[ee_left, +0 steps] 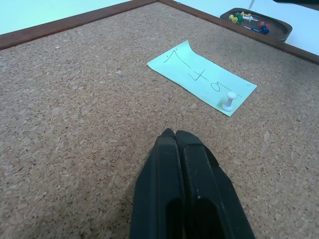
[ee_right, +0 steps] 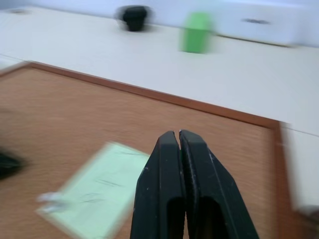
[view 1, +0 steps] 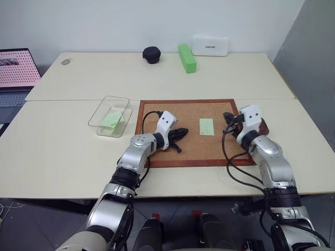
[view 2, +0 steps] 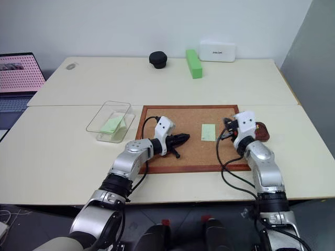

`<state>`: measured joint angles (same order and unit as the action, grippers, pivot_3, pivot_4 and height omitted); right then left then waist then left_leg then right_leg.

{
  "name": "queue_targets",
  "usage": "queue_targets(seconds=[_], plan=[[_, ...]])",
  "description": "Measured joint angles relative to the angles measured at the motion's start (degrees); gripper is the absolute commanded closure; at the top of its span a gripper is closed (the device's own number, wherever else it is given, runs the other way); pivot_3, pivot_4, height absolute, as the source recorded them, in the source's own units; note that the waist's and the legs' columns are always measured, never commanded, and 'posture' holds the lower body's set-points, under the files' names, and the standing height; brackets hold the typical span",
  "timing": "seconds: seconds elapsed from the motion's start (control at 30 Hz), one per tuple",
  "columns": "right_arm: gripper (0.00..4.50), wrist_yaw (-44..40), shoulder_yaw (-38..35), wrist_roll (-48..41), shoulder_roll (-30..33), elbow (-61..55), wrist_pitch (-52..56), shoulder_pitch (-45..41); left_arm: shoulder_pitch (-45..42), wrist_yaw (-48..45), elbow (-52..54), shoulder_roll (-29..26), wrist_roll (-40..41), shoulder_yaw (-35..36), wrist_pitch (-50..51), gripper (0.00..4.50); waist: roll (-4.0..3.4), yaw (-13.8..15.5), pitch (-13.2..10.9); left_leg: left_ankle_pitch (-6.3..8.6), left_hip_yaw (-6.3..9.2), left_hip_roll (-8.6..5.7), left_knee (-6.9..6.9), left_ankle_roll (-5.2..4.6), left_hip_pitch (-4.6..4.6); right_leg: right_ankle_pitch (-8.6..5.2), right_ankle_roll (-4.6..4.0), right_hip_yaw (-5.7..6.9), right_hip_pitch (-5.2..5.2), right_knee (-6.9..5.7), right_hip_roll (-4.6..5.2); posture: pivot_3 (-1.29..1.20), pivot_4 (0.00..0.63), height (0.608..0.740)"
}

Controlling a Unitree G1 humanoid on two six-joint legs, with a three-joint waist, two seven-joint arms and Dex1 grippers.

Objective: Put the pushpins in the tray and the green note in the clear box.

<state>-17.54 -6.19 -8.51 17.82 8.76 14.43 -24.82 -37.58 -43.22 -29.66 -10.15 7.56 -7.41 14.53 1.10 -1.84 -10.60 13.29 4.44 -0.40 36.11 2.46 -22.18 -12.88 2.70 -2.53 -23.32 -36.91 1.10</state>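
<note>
A pale-green note [view 1: 207,126] with handwriting lies on the corkboard [view 1: 157,112], held by a white pushpin [ee_left: 229,101] at one end. My left gripper [view 1: 183,132] is shut and empty, low over the cork, to the left of the note. My right gripper [ee_right: 178,133] is also shut and empty, at the board's right edge, to the right of the note. Behind the right hand sits the dark reddish-brown tray [view 2: 260,132]; the left wrist view shows several coloured pushpins [ee_left: 246,19] in it. The clear box [view 1: 99,111] stands left of the board with a pale-green slip [view 1: 112,119] inside.
At the far side of the table are a bright green block [view 1: 187,57], a round black object [view 1: 152,54] and a white device [view 1: 210,45]. A laptop [view 1: 15,73] stands at the far left. Bare tabletop lies in front of the board.
</note>
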Motion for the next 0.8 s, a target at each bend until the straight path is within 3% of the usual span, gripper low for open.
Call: queue_targets(seconds=[0.23,0.57,0.8], plan=[[4.48,7.0,-5.9,0.1,0.1,3.2,2.9,-1.6,0.0,0.0,0.0,-0.1,0.0,0.0,0.0,4.50,0.00,0.0,0.0,0.00,-0.01,0.00,-0.01,0.00,0.00,0.00,0.00,-0.02,0.00,-0.01,0.00,0.00,0.150,0.740],[4.48,9.8,-6.3,0.5,1.0,4.4,4.8,-1.6,0.0,0.1,0.0,0.0,-0.1,0.0,0.0,4.50,0.00,0.0,0.0,0.00,-0.01,-0.01,-0.01,0.00,-0.01,0.00,0.00,-0.02,0.00,-0.01,0.00,0.00,0.150,0.740],[3.09,10.6,-6.8,0.5,1.5,5.3,5.1,-1.6,0.0,0.1,0.0,0.0,-0.3,-0.1,-0.1,4.50,0.00,0.0,0.0,0.00,-0.01,-0.01,-0.01,0.00,-0.01,0.00,0.00,-0.02,0.00,-0.01,0.00,0.00,0.150,0.740]])
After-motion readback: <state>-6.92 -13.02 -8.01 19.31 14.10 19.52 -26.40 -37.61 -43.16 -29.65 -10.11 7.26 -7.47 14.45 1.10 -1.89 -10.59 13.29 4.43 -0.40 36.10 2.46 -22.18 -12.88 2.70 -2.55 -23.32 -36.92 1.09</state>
